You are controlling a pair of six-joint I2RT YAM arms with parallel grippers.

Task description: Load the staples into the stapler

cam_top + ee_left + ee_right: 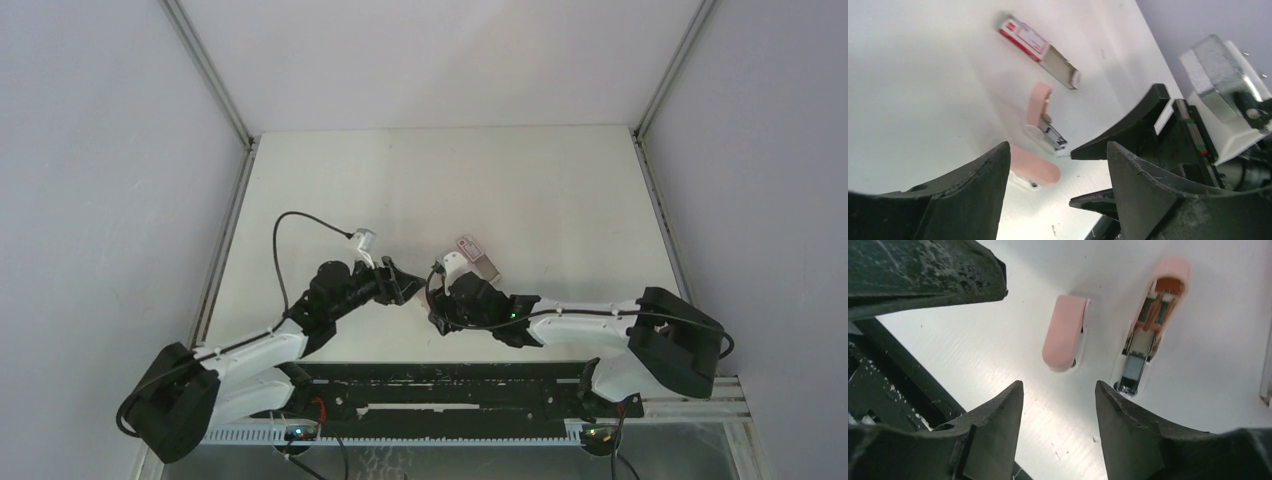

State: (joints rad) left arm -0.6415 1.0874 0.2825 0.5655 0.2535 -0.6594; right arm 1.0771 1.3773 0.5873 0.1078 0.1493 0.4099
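On the desk (pixel 923 90), 2 to 3 o'clock from the spread left claw (pixel 1058 192), the staples (pixel 1059 67) are judged light, brittle, best pinched across the long sides; the right claw (pixel 1059 425) is likewise spread, empty.

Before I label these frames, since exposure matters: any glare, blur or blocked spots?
Top external: even, sharp, but the arms hide the open stapler; the staple box shows. Left wrist: table washed out, left fingers soft. Right wrist: that stapler crisp, right fingers dark.

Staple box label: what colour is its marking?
Red on white; the staple box shows best in the left wrist view.
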